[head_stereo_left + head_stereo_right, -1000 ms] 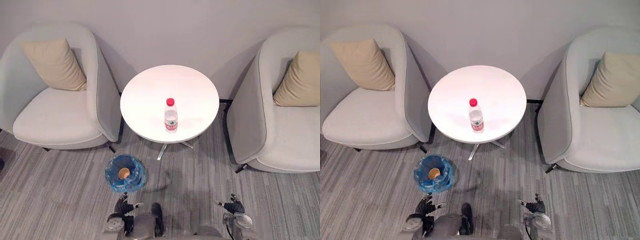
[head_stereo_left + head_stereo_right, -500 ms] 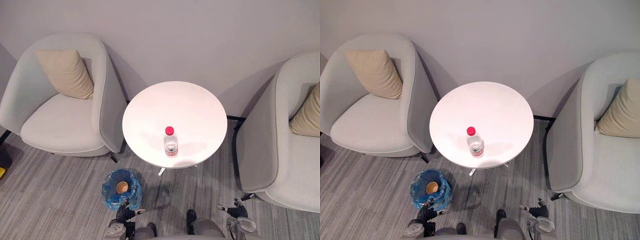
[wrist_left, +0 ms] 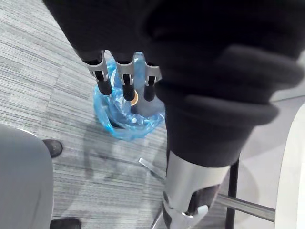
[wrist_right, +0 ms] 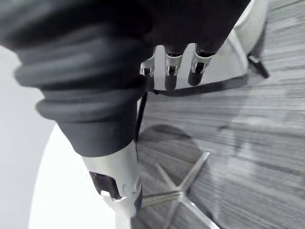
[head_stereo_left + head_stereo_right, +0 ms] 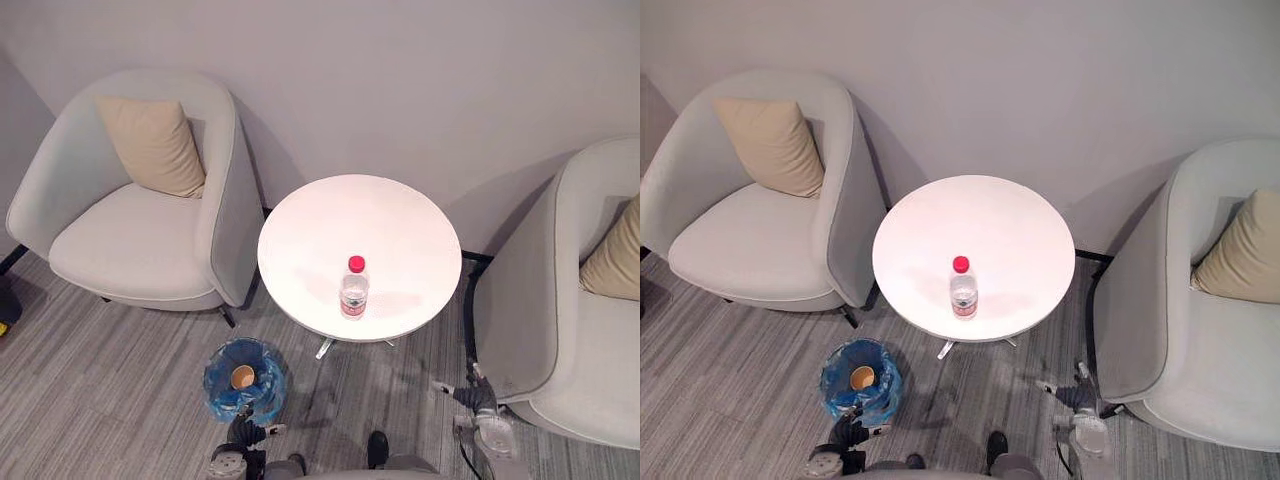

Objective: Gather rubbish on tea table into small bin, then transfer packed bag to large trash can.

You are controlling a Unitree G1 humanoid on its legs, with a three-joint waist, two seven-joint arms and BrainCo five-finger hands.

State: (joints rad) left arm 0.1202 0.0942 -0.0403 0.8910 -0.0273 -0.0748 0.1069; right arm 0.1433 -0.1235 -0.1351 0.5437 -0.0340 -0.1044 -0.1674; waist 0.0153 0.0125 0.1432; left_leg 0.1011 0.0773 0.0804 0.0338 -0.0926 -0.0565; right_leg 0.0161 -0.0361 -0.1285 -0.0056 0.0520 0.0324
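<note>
bottle (image 5: pixel 353 288) on tea table (image 5: pixel 320 225), hands low

red-capped bottle stands upright near the table's front edge. small bin (image 5: pixel 222 360), blue-lined, sits on the carpet (image 5: pixel 100 390) by the table's foot, a brown cup (image 5: pixel 242 377) inside. left hand (image 5: pixel 245 433) hangs just beside the bin, right hand (image 5: pixel 472 397) near an armchair (image 5: pixel 560 340); both with fingers relaxed, holding nothing.

Lounge or waiting corner, of the office or lobby kind. Seating: left tub armchair (image 5: pixel 140 235) and right tub armchair (image 5: pixel 545 330), pale grey, with a beige left cushion (image 5: pixel 152 145) and a beige right cushion (image 5: pixel 612 265), flanking a round white tea table (image 5: pixel 320 235) against a plain grey wall (image 5: pixel 400 70). Flooring: grey striped carpet (image 5: pixel 90 385), with a blue-lined small bin (image 5: pixel 222 385) near the table's base.
</note>
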